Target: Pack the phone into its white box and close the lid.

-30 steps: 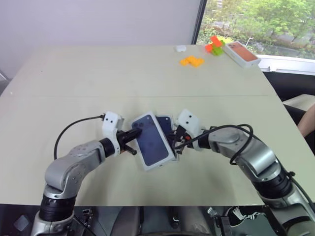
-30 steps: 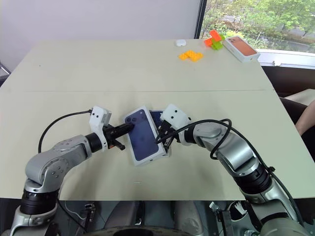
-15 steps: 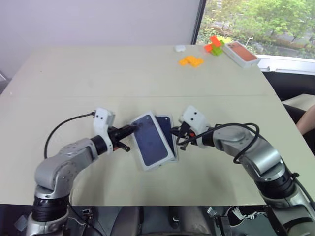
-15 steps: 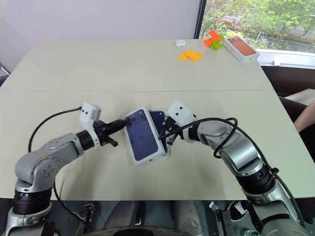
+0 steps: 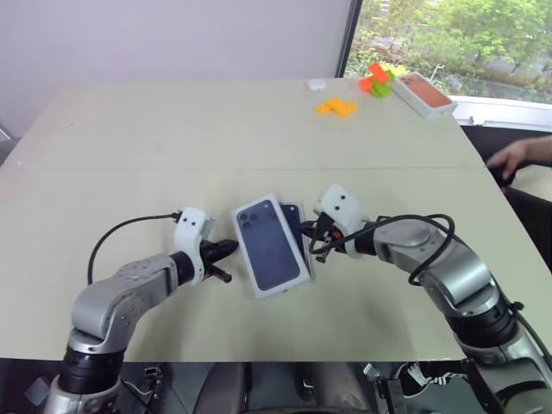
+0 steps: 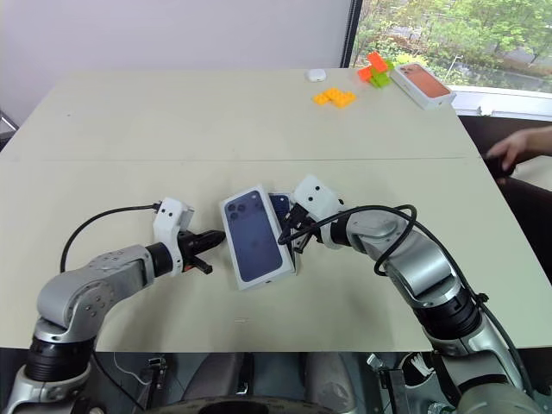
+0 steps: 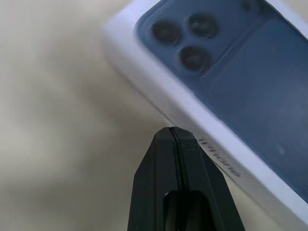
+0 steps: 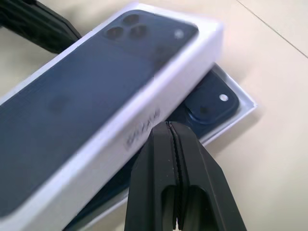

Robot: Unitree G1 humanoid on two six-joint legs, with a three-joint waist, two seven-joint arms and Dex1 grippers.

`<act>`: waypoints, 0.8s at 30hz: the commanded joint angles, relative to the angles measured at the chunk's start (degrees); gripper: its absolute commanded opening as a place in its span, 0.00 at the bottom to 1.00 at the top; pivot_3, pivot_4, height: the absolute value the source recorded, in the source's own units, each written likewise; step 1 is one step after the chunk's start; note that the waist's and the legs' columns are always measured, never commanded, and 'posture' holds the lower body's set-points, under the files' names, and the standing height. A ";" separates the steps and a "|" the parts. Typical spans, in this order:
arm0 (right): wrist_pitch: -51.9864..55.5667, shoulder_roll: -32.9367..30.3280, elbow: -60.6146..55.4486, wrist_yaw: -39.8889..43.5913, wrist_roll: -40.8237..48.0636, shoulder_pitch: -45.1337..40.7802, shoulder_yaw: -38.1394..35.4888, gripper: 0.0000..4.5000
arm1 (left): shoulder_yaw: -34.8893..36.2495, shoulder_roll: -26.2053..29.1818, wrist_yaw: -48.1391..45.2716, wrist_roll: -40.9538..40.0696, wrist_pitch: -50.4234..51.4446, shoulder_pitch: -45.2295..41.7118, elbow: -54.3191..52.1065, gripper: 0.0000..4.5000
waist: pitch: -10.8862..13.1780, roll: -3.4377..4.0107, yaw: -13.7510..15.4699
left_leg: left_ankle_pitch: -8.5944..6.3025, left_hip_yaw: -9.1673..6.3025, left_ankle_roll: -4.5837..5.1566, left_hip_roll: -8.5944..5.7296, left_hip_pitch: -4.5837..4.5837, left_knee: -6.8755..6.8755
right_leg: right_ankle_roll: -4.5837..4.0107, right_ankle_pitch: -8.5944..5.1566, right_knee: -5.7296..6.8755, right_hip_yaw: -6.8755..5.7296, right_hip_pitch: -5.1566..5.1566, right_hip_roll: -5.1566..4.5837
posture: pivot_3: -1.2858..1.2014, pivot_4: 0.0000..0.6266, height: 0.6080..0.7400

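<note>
The lid point(image 5: 269, 246), printed face up with a dark-blue phone picture, lies askew over the white box point(image 8: 240, 108). At the box's far right corner the phone point(image 8: 211, 103) shows in it, camera cluster up. My left gripper point(image 5: 231, 249) is shut, its tip just off the lid's left long edge, as the left wrist view shows point(image 7: 172, 130). Opposite it, my right gripper point(image 6: 289, 233) is shut too, its tip against the lid's right side wall above the box point(image 8: 169, 126).
At the table's far right stand orange blocks point(image 5: 336, 107), red and green blocks point(image 5: 377, 79), a white box with a salmon phone picture point(image 5: 423, 93) and a small white object point(image 5: 316, 84). A person's hand point(image 5: 517, 155) reaches in at the right edge.
The left gripper drew back from the lid's left edge and sank toward the table. The lid now lies flatter over the box. A person's hand has appeared at the right edge.
</note>
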 commanded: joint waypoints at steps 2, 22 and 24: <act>-0.86 -0.22 -1.00 -0.01 -1.55 -0.48 1.18 0.01 | -0.50 -2.87 2.64 0.73 1.06 -1.20 -1.05 0.00 | 0.00 0.00 -0.01 | 0.00 0.00 -0.01 0.01 0.02 0.00 | 0.00 0.00 0.02 0.00 0.00 0.01 | 0.52 0.24 1.00; -0.26 0.61 -0.85 0.04 -3.52 -0.15 -0.01 0.01 | -2.59 -9.03 2.12 2.54 -1.35 -6.97 1.28 0.00 | 0.00 0.00 0.12 | 0.03 0.01 -0.06 -0.01 0.01 0.01 | 0.00 0.00 0.02 0.00 0.01 0.01 | 0.52 0.24 1.00; 0.00 0.68 -1.14 -0.01 -3.53 -0.10 -0.18 0.01 | -2.59 -9.00 1.87 2.61 -1.43 -7.06 1.45 0.00 | 0.00 0.00 0.02 | 0.06 0.01 -0.11 -0.01 0.00 0.01 | 0.00 0.00 0.01 0.00 0.01 0.01 | 0.52 0.24 1.00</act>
